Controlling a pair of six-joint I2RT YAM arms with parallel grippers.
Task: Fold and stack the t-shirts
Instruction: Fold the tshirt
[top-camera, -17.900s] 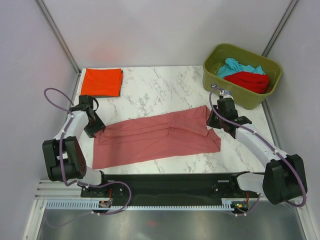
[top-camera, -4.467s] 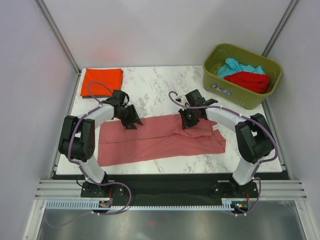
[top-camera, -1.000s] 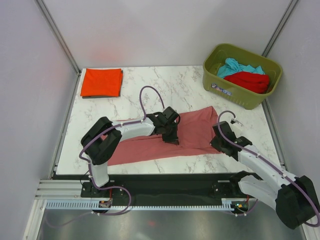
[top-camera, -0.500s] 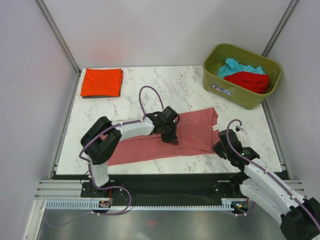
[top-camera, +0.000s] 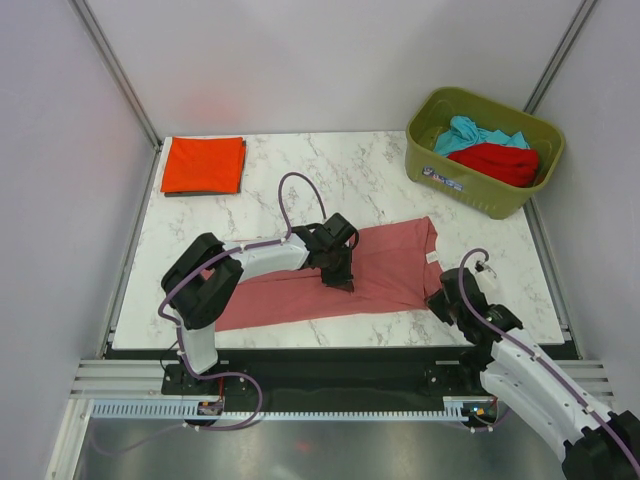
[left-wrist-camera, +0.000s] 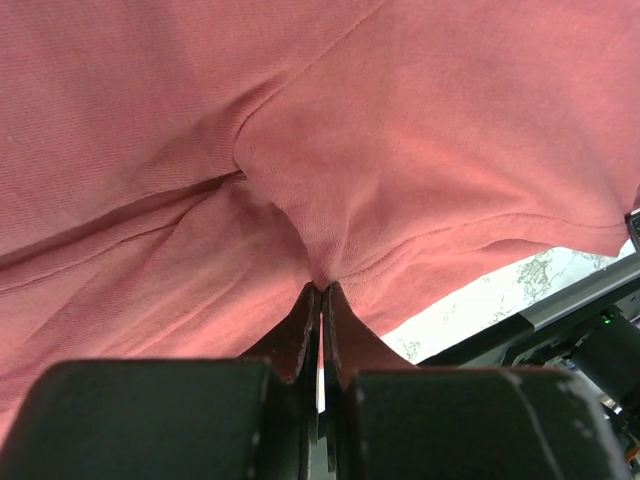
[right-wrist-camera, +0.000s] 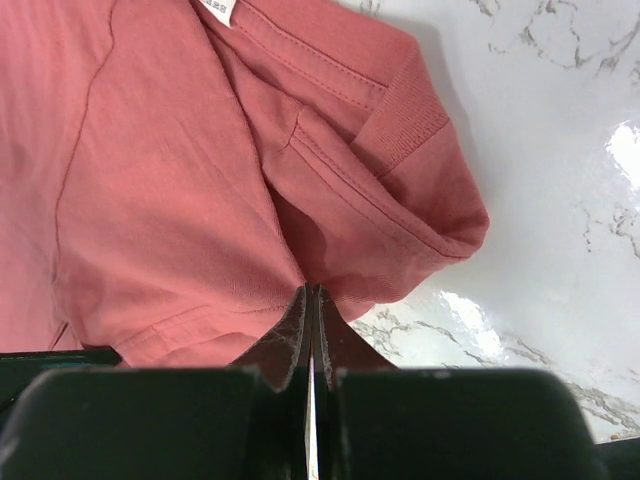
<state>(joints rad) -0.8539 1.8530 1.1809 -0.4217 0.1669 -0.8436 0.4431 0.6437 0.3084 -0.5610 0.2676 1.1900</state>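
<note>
The dusty pink t-shirt (top-camera: 390, 262) lies stretched across the near half of the marble table (top-camera: 330, 175), its right part doubled over. My left gripper (top-camera: 340, 281) reaches over its middle and is shut on a pinch of the cloth (left-wrist-camera: 400, 150) at the tips (left-wrist-camera: 322, 287). My right gripper (top-camera: 441, 299) is at the shirt's right end near the table's front edge, shut on the pink cloth (right-wrist-camera: 170, 180) just below the collar (right-wrist-camera: 410, 120). A folded orange-red t-shirt (top-camera: 203, 165) lies flat at the far left corner.
An olive-green bin (top-camera: 480, 190) stands at the far right with a teal shirt (top-camera: 470, 132) and a bright red shirt (top-camera: 497, 162) inside. The black base rail (top-camera: 330, 365) runs along the near edge. Walls close in both sides.
My right gripper has drawn back toward the near edge and has now shut on the shirt's right end. The left gripper has moved from the shirt's left end to over its middle.
</note>
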